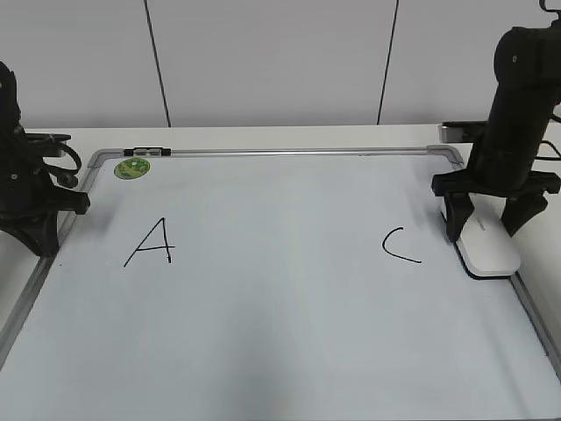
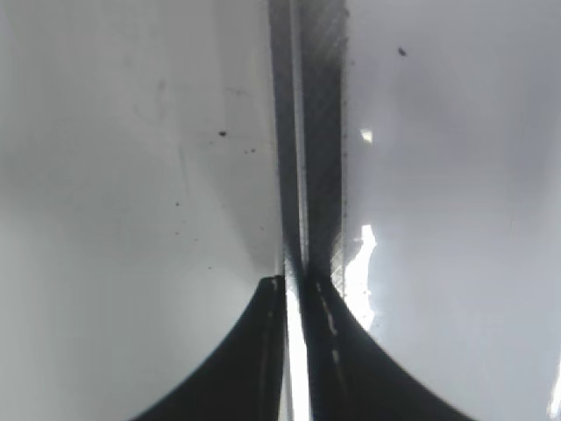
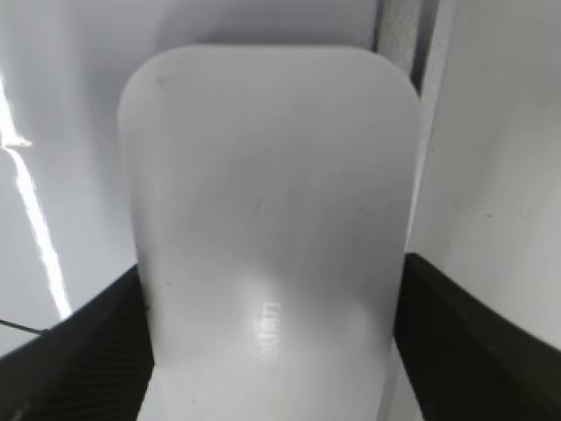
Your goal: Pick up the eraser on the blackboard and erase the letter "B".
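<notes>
The near part of the blackboard point(image 1: 280, 351) was bare white surface, its grey frame running along both side edges.

Further in, at mid-board, 2 black handwritten letters were visible: "A" point(image 1: 151, 243) on the left and "C" point(image 1: 401, 245) on the right. The stretch between them was blank; no letter "B" could be seen in any view.

The eraser point(image 1: 487, 246) lay flat on the board at its right edge, just right of the "C" and on top of the frame. The right gripper point(image 1: 489, 219) stood over the eraser's far end, jaws spread wide with 1 finger on each side of the slab. In the right wrist view the eraser point(image 3: 267, 228) filled the centre, faint grey lettering on its top, with the dark fingers point(image 3: 473, 342) at either lower corner. Whether the fingers touched its sides could not be told; the eraser rested on the board.

On the left, the left gripper point(image 1: 39, 230) sat low at the board's left frame, well apart from the "A". The left wrist view showed its 2 fingers point(image 2: 333, 368) nearly together, only a thin bright slit between them, nothing held, above the frame rail point(image 2: 307, 132).

At the far left corner a small round green magnet point(image 1: 131, 167) sat on the board just below the top frame. A white table point(image 1: 280, 136) and a pale panelled wall point(image 1: 272, 61) lay beyond.
</notes>
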